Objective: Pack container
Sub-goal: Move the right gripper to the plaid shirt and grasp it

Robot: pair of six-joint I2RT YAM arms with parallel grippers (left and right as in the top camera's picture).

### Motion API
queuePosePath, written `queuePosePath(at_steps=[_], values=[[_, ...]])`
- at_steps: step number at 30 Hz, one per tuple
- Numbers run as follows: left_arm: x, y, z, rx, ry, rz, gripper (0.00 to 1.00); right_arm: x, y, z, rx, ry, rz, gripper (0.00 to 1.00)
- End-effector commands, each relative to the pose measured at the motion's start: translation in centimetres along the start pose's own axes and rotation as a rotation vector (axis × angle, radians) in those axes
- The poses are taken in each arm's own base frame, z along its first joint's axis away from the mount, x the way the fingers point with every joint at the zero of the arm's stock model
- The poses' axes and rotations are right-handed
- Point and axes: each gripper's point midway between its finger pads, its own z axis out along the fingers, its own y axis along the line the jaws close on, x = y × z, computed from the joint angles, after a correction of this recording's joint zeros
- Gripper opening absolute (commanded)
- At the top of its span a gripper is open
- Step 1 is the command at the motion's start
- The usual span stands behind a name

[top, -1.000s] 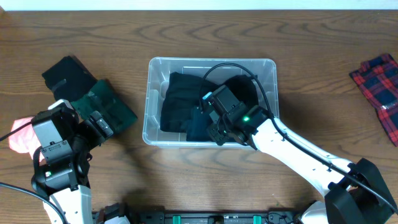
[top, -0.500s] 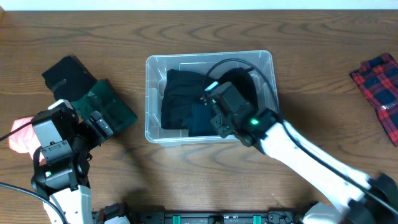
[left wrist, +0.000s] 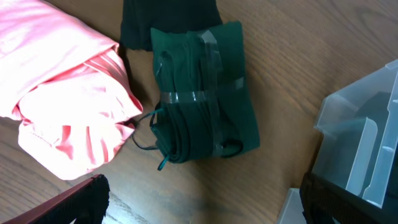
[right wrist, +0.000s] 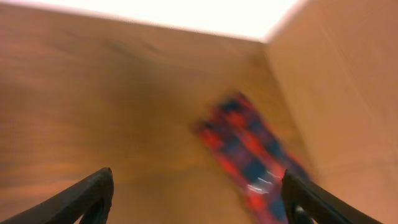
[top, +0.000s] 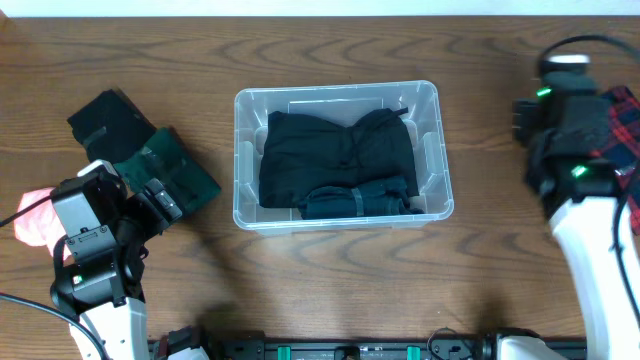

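Observation:
The clear container (top: 241, 160) stands mid-table, and its corner (left wrist: 360, 137) shows in the left wrist view. Inside it lie a black garment (top: 330, 150) and a dark teal taped bundle (top: 355, 200). My right gripper (top: 562, 95) is far to the right, away from the container and blurred. It is open (right wrist: 199, 205) with nothing between its fingers, above the table beside a red and blue plaid cloth (right wrist: 249, 155). My left gripper (top: 160, 200) is open (left wrist: 205, 208) just short of a taped dark green bundle (left wrist: 205, 93).
A pink cloth (left wrist: 62, 106) and a black cloth (left wrist: 168, 22) lie beside the green bundle (top: 175, 170) at the left. The plaid cloth (top: 625, 130) reaches the table's right edge, partly under my right arm.
My right gripper has opened, left the dark teal bundle in the container, and swung out to the far right by the plaid cloth. The container shifted slightly. The left arm has not moved.

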Motion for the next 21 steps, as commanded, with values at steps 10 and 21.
queuePosePath(at_steps=[10,21], values=[[-0.7,0.1,-0.5,-0.010,-0.018,-0.016,0.98,11.8,-4.2,13.8,0.002,0.361,-0.190,0.97],[-0.6,0.2,-0.5,-0.012,-0.012,-0.017,0.98,13.6,-5.2,18.3,0.056,0.365,-0.332,0.99]])
